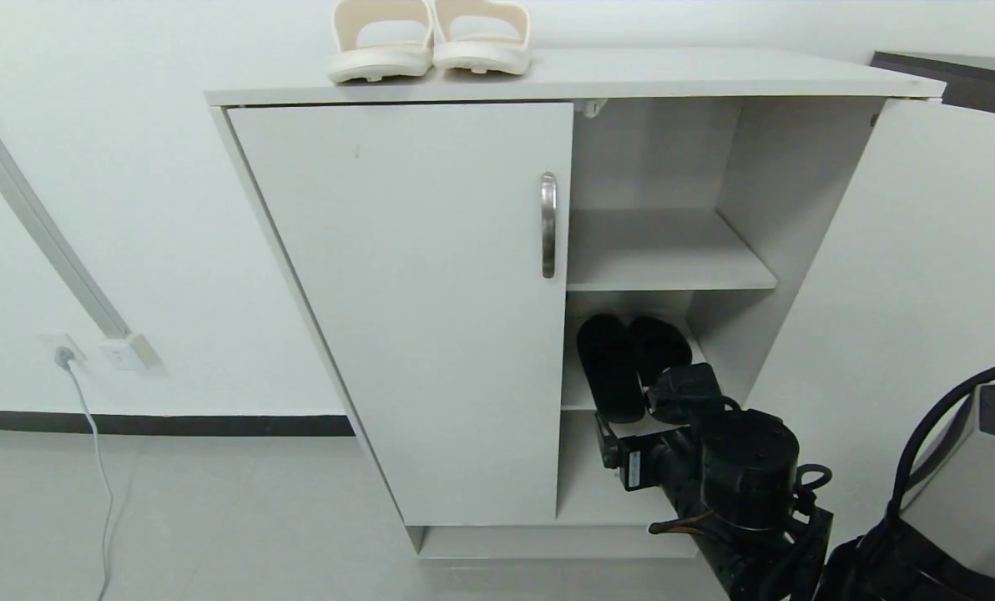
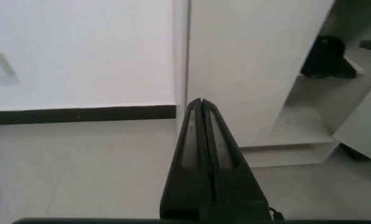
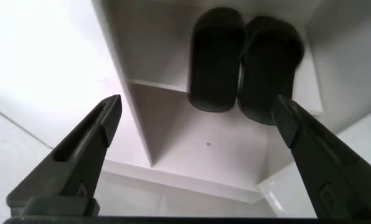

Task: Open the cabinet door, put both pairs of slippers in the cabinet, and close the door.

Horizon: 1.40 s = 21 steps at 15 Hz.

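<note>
A white cabinet (image 1: 673, 75) stands against the wall, its left door (image 1: 397, 292) closed and its right door (image 1: 906, 292) swung wide open. One cream pair of slippers (image 1: 431, 42) rests on the cabinet top. A black pair of slippers (image 1: 614, 363) lies side by side on the middle shelf, also seen as the black slippers (image 3: 241, 59) from the right wrist and the black slippers (image 2: 325, 57) from the left wrist. My right gripper (image 3: 197, 106) is open just in front of the black pair, low by the open compartment (image 1: 669, 388). My left gripper (image 2: 201, 106) is shut and empty, pointing at the cabinet's lower left corner.
The upper shelf (image 1: 664, 250) and bottom shelf (image 1: 598, 492) hold nothing. A metal handle (image 1: 548, 224) runs down the closed door's edge. A wall socket with a hanging cable (image 1: 63, 355) sits at the left, with open floor (image 1: 214, 517) below it.
</note>
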Tool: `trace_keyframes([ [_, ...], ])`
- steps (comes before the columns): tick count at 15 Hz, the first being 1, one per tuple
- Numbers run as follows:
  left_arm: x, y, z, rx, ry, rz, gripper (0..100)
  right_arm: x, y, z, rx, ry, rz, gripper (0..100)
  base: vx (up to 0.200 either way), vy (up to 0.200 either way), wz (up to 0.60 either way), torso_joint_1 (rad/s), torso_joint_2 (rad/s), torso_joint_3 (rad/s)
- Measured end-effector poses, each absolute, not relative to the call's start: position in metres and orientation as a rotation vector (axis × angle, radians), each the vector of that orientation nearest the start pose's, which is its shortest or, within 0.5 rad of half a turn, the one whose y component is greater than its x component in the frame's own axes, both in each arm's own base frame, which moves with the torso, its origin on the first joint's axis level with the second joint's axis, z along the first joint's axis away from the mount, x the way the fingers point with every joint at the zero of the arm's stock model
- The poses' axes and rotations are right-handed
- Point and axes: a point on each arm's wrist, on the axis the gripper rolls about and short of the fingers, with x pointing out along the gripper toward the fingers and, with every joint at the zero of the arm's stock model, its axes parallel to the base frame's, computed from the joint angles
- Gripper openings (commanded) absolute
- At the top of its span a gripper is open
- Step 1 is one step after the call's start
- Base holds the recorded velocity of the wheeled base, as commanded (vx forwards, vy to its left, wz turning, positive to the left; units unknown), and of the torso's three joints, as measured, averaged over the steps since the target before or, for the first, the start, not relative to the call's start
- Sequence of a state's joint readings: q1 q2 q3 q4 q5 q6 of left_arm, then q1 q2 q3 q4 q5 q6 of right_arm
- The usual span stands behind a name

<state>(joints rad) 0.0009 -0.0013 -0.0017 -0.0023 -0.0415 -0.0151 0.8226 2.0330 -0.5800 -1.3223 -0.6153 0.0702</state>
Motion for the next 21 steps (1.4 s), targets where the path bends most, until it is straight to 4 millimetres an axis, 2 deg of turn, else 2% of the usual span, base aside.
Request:
trace_keyframes([
  [12, -0.0230, -0.0009, 0.0761, -0.015, -0.005, -0.041, 0, 0.2271, 0.2330, 0.0905, -0.026, 0.099, 0.220, 100, 0.000, 0.200, 0.00, 0.001, 0.00, 0.003],
  [21, -0.0230, -0.0010, 0.0762, -0.015, -0.005, -0.039, 0, 0.2260, 0.2314, 0.0966, -0.028, 0.033, 0.222, 100, 0.000, 0.000, 0.00, 0.000, 0.00, 0.000],
])
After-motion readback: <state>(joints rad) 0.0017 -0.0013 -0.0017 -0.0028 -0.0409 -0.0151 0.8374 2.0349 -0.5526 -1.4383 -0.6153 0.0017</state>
